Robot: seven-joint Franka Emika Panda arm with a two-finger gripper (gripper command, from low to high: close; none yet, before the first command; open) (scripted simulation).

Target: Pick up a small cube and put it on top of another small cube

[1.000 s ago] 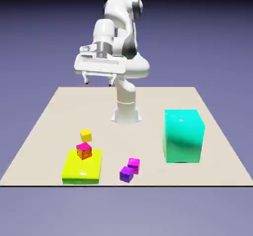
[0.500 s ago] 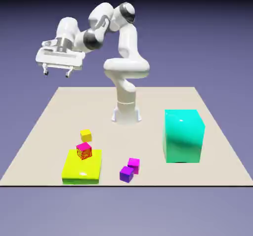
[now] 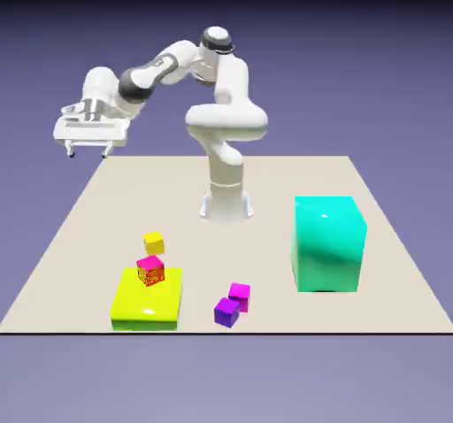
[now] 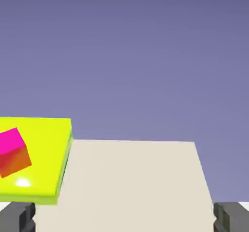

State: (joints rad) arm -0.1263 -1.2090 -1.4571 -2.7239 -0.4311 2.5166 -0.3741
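Two grey fingertips of the white arm's pincer (image 3: 88, 150) stand fully apart, holding nothing. The tiny plain yellow cube (image 3: 154, 242) rests on the beige table (image 3: 265, 235), well below the pincer, just beside the magenta-topped orange cube (image 3: 150, 270).

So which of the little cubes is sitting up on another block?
The magenta-topped orange cube; it rests on the flat yellow-green block, while the other small cubes sit on the table.

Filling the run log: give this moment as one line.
gripper: open, empty, high off table's left | yellow cube: on table, untouched | stack: not started
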